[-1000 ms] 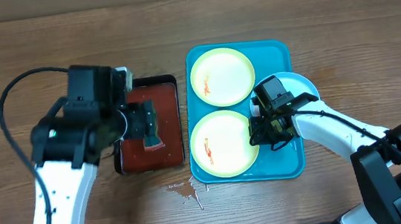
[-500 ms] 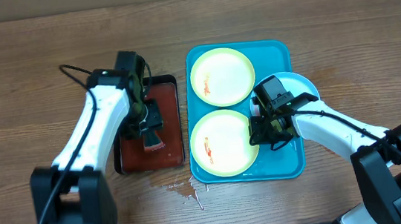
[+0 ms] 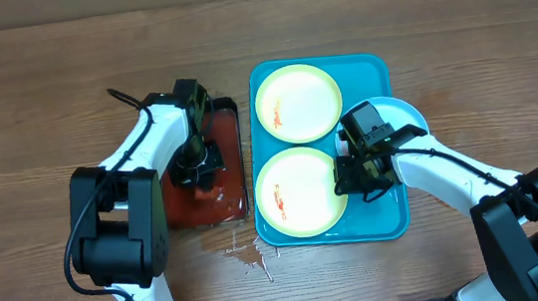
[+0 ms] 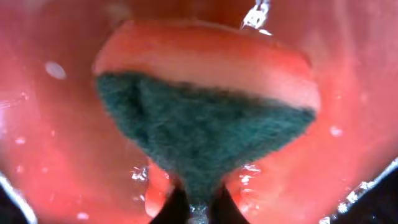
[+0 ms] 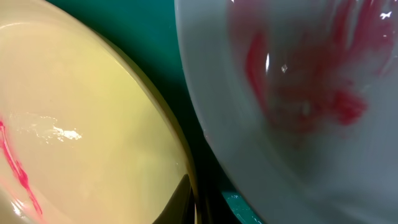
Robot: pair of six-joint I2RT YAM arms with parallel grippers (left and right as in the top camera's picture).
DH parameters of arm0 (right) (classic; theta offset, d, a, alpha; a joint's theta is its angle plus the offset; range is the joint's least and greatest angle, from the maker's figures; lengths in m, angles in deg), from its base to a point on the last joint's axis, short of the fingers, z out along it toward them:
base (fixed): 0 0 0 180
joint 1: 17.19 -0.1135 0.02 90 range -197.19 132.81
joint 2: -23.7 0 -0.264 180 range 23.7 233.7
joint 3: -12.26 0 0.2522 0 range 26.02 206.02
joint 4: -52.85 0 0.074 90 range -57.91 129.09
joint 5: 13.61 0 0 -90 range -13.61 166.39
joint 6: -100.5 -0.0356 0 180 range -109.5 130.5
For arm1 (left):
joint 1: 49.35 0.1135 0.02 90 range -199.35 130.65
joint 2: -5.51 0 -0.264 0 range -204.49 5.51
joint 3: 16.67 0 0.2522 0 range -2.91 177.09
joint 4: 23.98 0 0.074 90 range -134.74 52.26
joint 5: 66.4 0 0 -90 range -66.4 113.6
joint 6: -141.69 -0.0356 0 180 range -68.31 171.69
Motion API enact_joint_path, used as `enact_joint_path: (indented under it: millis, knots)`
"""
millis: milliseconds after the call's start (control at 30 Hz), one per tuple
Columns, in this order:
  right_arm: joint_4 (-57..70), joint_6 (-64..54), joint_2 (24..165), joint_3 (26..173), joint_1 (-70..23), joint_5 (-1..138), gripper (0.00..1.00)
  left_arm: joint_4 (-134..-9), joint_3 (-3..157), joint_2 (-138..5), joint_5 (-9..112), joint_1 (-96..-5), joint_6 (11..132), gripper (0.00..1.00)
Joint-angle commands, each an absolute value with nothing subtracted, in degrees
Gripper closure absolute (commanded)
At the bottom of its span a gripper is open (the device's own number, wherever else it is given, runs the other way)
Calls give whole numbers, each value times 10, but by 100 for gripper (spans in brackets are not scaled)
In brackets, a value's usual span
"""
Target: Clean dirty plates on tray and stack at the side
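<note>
Three plates lie on the turquoise tray (image 3: 372, 63): a yellow-green one at the back (image 3: 297, 102), a yellow-green one in front (image 3: 299, 192) and a pale blue one (image 3: 407, 116) at the right edge. All carry red smears. My right gripper (image 3: 357, 175) is shut on the right rim of the front yellow-green plate (image 5: 93, 124), with the blue plate (image 5: 298, 93) just beside it. My left gripper (image 3: 199, 168) is down in the dark red tray (image 3: 185, 211), shut on the lower tip of an orange and green sponge (image 4: 199, 127).
The dark red tray (image 4: 50, 155) is wet and sits just left of the turquoise one. A small puddle (image 3: 248, 256) lies on the wooden table in front of both trays.
My left arm has swung down into the dark red tray and its jaws have closed on the sponge. The right arm and the plates have not moved.
</note>
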State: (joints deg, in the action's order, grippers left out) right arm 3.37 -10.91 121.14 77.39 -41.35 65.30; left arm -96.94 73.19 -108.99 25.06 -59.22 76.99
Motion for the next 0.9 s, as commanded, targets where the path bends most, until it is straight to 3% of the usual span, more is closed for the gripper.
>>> enact_joint_path:
  millis: [0, 100, 167, 200, 300, 433, 500, 533, 600, 700, 767, 867]
  knots:
    - [30, -121, 1233, 771, -413, 719, 96, -961, 735, -1105, 253, -587, 760, 96]
    - [28, -121, 1233, 771, -413, 719, 96, -987, 748, -1102, 258, -587, 757, 96]
    - [29, -121, 1233, 771, -413, 719, 96, -1004, 756, -1096, 255, -587, 755, 83]
    - [29, -121, 1233, 771, -413, 719, 96, -1011, 760, -1093, 249, -587, 754, 68]
    - [28, -121, 1233, 771, -413, 718, 96, -1017, 762, -1088, 219, -587, 755, 45]
    - [28, -121, 1233, 771, -413, 718, 96, -999, 758, -1088, 183, -587, 754, 39]
    - [28, -121, 1233, 771, -413, 718, 96, -982, 752, -1089, 181, -587, 752, 41]
    - [28, -121, 1233, 771, -413, 718, 92, -969, 747, -1089, 182, -587, 748, 47]
    - [28, -121, 1233, 771, -413, 718, 86, -953, 740, -1091, 189, -588, 748, 65]
    - [25, -120, 1233, 771, -413, 714, 86, -947, 735, -1092, 210, -588, 748, 95]
    - [24, -120, 1233, 771, -413, 714, 86, -947, 735, -1092, 222, -588, 739, 96]
    - [28, -121, 1233, 771, -413, 714, 96, -955, 738, -1091, 235, -587, 725, 96]
